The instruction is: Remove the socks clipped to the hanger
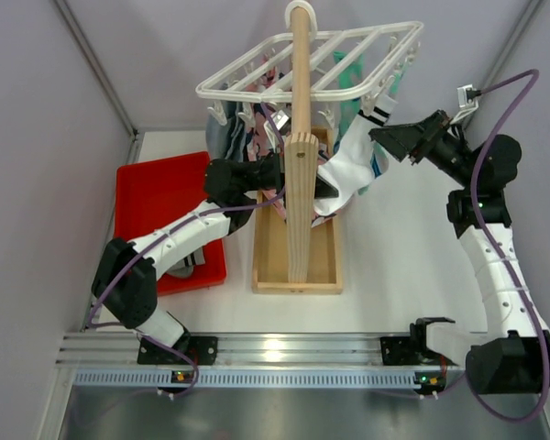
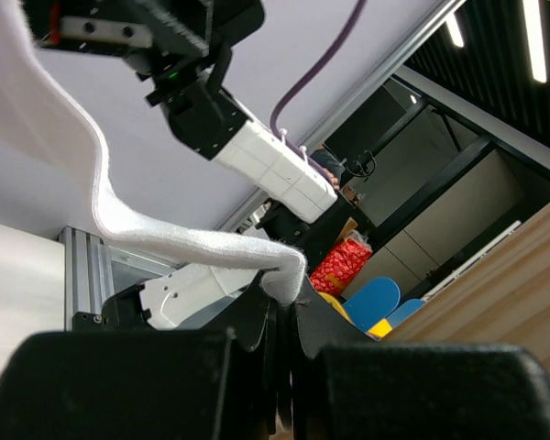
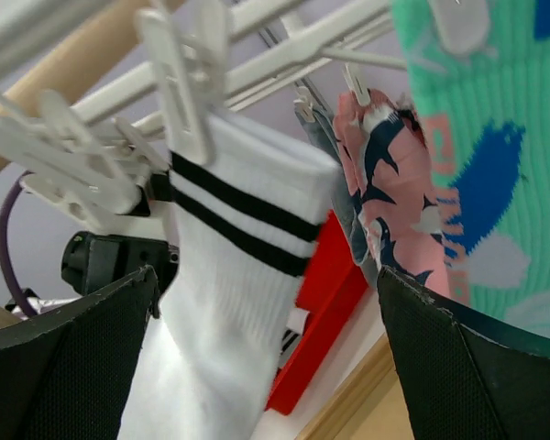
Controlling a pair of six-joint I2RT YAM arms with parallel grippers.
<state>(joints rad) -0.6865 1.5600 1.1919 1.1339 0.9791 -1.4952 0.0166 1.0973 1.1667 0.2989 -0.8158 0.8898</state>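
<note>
Rails (image 1: 257, 348) run along the near edge of the table, with both arm bases bolted to them. From the near-left corner your left arm reaches inward past a red tray (image 1: 160, 197) lying by the left edge, most likely the drop place for freed socks. At the table's centre a wooden box base (image 1: 298, 266) carries an upright post (image 1: 301, 110). Just right of that post the left gripper (image 1: 323, 190) is clenched on the toe end of a white sock with black stripe bands (image 1: 356, 160). The left wrist view shows the fabric pinched between the fingers (image 2: 249, 319) and rising away in a loose curve. That hold seems meant to stop the sock dropping once it is freed, and to allow a downward pull. Your right arm rises from the near-right corner and bends toward the far edge, where the right gripper (image 1: 380, 137) faces the sock's cuff. In its wrist view the jaws stand wide apart with the striped cuff between them, not closed on it, and a white clip (image 3: 188, 92) bites the cuff just above the stripes. Farthest back, the white grid hanger (image 1: 396, 60) sits atop the post. A teal sock (image 3: 477, 156) and a pink cloth with navy print (image 3: 385, 183) hang from it beside the striped one.
</note>
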